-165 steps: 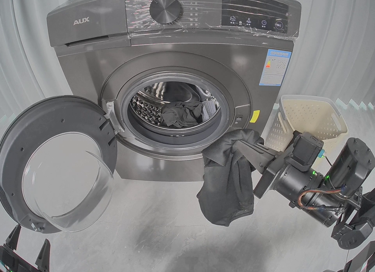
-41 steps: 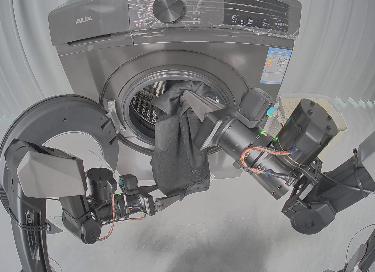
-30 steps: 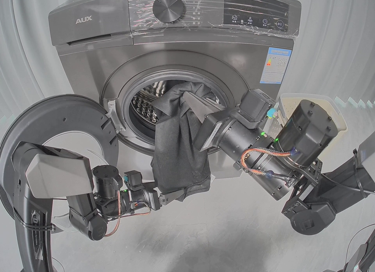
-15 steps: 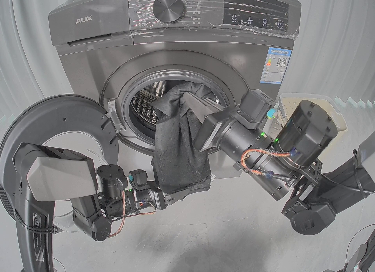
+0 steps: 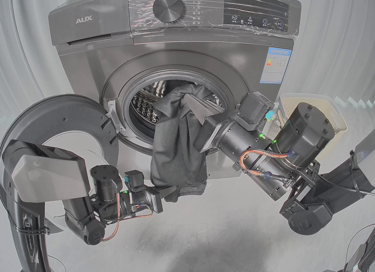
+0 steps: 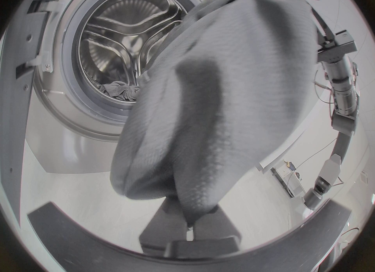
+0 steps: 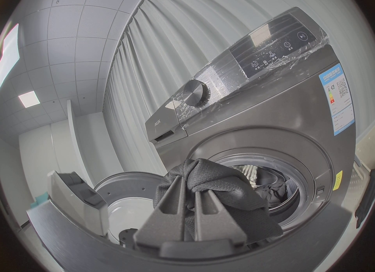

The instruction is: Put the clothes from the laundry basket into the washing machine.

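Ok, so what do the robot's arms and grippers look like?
The right arm and left arm are dark cylinders with orange coiled cables and green lights; the left has a light grey shell. The left gripper and right gripper have dark wedge-shaped fingers.

Pleated pale grey curtain across the back. Smooth grey floor, slightly glossy, soft reflections. White grid-tile ceiling with lit square light panel. Plain white wall beside the curtain's end.
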